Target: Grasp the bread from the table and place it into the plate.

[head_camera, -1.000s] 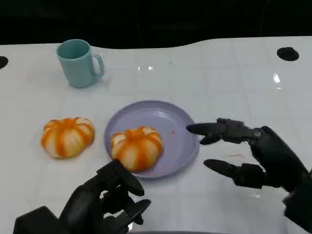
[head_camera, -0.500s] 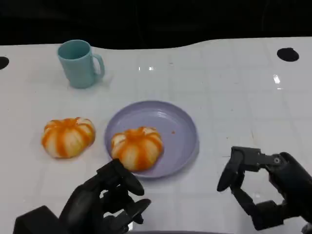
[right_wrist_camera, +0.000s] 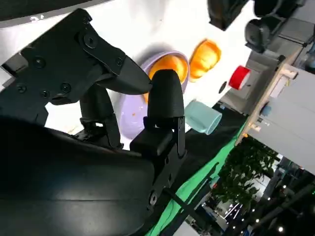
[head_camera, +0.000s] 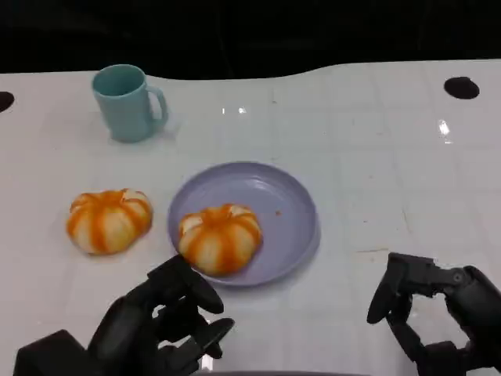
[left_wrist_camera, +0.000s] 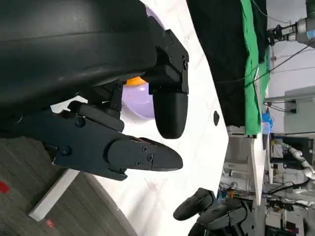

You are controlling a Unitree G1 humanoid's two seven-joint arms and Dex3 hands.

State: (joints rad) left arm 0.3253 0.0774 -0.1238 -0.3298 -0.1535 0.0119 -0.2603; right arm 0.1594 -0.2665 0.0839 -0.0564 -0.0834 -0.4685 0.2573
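- Right hand [head_camera: 438, 313] has dropped back a lot since a second ago: it was reaching out beside the plate's right rim with fingers stretched toward it, and now it sits low at the table's near right corner, well clear of the plate. Fingers are curled in with nothing between them.
- Left hand [head_camera: 160, 329] has barely shifted, maybe slid a touch toward the near edge. It hangs just in front of the plate, fingers loosely bent and apart, holding nothing.
- Going outward from that left hand: the purple plate [head_camera: 290, 196] lies right ahead of it, and one orange-striped bread [head_camera: 219, 236] already sits inside, on the near-left part of the dish, close to the rim.
- Second bread [head_camera: 108, 220] is on the bare table just left of the plate, not touching it. From the left hand it lies ahead and a bit to the left, so I'd say that hand is far nearer if this bun is next. It's round like a little pumpkin, so no real long axis to line up with.
- Teal mug [head_camera: 127, 102] stands upright at the far left, well apart from everything, handle pointing right.
- No brands, labels or readable writing anywhere that I can spot.
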